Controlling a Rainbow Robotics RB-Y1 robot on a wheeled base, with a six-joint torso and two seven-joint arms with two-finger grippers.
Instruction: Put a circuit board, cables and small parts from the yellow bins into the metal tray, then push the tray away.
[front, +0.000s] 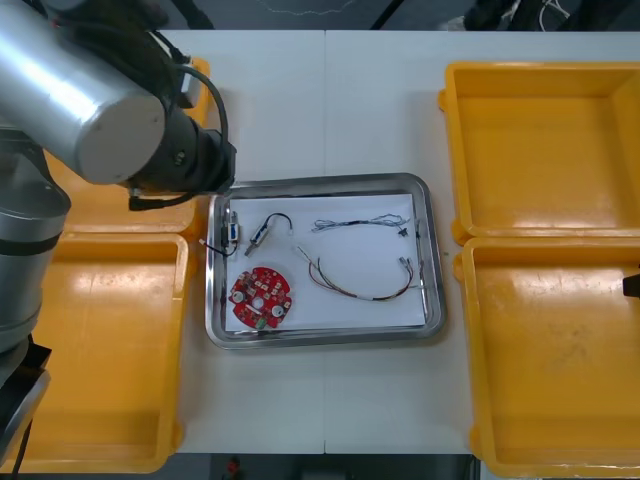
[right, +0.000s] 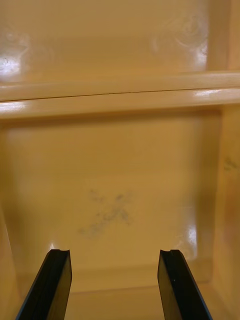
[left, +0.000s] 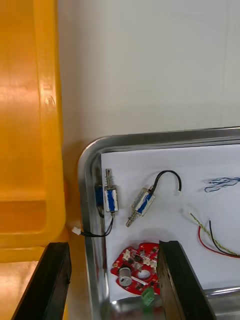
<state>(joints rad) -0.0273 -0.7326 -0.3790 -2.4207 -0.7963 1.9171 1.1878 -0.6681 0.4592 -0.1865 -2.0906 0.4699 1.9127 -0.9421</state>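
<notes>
The metal tray (front: 320, 181), white inside, lies at the table's middle. In it are a round red circuit board (front: 261, 297), two small metal parts (front: 232, 232) (front: 262, 232), a twisted blue and white cable (front: 360, 222) and a red and yellow cable (front: 365, 280). My left arm (front: 180, 160) hangs over the tray's far left corner. In its wrist view the left gripper (left: 112, 245) is open above the tray's rim (left: 150, 137), with the board (left: 135, 265) between its fingers and the small parts (left: 110, 197) just beyond. My right gripper (right: 114, 252) is open over a bare bin floor (right: 115, 175).
Yellow bins flank the tray: two on the right (front: 545, 140) (front: 560, 360), both bare, and a near left one (front: 100, 350). The left arm covers most of the far left bin (front: 110, 215). Bare table lies beyond the tray (front: 320, 100).
</notes>
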